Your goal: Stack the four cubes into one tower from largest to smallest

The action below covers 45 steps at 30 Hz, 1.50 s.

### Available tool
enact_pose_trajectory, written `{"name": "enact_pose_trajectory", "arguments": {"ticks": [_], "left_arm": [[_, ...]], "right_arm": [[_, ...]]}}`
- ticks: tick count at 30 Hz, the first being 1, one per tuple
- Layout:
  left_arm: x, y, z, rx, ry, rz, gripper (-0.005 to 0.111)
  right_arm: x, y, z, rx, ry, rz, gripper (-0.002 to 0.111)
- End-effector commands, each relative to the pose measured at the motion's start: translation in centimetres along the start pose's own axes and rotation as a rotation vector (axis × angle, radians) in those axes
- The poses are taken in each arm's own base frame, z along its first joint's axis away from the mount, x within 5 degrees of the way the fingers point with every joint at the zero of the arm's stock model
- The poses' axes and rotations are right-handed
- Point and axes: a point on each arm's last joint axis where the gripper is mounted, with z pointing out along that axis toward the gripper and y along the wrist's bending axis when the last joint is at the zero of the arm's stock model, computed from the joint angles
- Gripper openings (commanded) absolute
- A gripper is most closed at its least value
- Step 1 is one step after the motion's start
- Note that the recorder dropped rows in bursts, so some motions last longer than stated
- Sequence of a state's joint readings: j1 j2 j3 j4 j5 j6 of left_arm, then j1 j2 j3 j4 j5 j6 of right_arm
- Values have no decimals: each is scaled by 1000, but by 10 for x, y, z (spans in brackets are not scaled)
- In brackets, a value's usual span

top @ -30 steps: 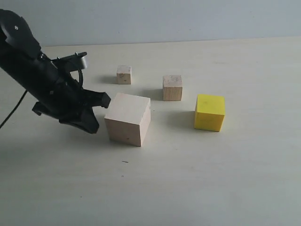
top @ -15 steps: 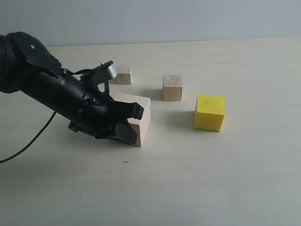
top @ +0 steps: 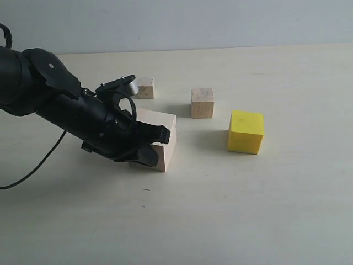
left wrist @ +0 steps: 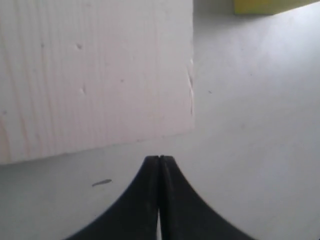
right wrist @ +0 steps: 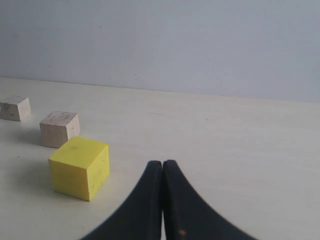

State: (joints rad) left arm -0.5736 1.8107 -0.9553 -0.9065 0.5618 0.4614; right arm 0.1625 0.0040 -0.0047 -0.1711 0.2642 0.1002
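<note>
Both jaw pairs are pressed shut, nothing gripped: left gripper, right gripper. Left arm is stretched low over the table, tips parked just beside the large wood cube. Four are counted, unstacked and apart: that one, one yellow cube, one small wood cube, one tiny wood cube.

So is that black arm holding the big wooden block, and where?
Nothing is held. The left pincer is shut empty next to the large wood cube; the right pincer is shut empty too.
</note>
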Motion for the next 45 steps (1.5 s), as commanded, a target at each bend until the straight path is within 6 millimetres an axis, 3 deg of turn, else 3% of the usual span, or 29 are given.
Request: {"name": "enact_pose_trajectory", "arguments": {"ticks": [1,24,34,45], "left_arm": [[-2,1,1,-17,-33,1,0],[-10,0,1,-23,-122,-24,0],[-7,7,19,-8,-74,-72,0],[-9,5,20,27,-101,-60,0]], "right_arm": [[0,0,0,-4,-14,5,0],[0,0,0,-4,-14,5,0],[0,0,0,-4,-14,5,0],[0,0,0,-4,-14,5,0]]}}
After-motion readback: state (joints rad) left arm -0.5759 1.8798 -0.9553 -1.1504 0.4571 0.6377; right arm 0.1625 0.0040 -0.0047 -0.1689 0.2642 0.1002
